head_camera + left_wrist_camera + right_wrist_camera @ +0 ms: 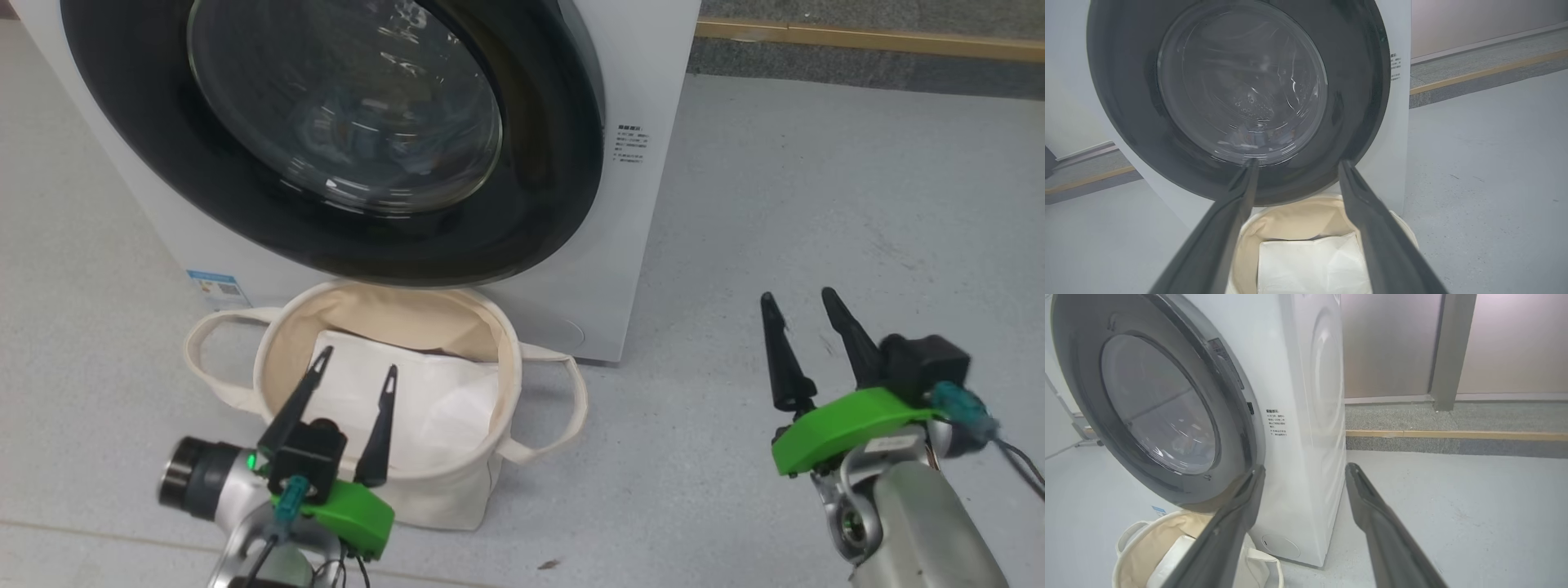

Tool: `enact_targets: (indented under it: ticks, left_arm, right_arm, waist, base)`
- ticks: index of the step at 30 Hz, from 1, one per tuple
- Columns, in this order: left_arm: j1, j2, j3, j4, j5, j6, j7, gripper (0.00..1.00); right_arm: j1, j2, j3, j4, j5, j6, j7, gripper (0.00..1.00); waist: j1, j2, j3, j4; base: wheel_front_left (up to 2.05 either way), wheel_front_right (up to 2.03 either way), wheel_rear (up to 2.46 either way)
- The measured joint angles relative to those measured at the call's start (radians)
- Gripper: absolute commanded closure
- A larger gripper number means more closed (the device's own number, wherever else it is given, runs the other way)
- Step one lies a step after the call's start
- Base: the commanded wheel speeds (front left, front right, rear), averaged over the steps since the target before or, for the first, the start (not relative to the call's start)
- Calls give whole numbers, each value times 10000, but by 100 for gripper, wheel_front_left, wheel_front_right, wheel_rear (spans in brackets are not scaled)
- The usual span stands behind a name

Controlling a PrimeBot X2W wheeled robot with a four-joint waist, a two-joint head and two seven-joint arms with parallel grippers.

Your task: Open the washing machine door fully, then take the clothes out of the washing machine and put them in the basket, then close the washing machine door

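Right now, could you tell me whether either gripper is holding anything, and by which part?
Nothing is held: left gripper and right gripper both stand open and empty.

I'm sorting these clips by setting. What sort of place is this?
Probably a lab or test hall rather than a home: the washing machine stands alone on a grey floor, the basket before it, plain wall panels and a kerb behind.

The basket (508, 359) stands on the floor (816, 204) directly before the washer (645, 204), below the door (535, 163). A sheet (424, 400) lies in the basket. Clothes (1180, 446), apparently, lie behind the door. The left gripper (359, 359) hangs before the basket, and the right gripper (798, 295) is well to its right.
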Motion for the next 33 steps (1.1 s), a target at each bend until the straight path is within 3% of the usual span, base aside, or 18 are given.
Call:
enact_targets:
  ticks: [3,12,33]
  left_arm:
    - [0,-13,150,-25,-4,184,-63,0]
    - [5,-121,679,-23,-497,652,132,0]
    - [44,-100,853,-61,-943,817,115,0]
  right_arm:
    - [0,19,-90,67,851,0,221,0]
    - [0,33,-82,46,872,0,219,0]
    - [0,81,-63,40,844,0,159,0]
  waist:
    - [0,0,-10,4]
    - [0,0,32,-37]
    - [0,0,87,19]
  base:
    - [0,0,0]
    - [0,0,0]
    - [0,0,0]
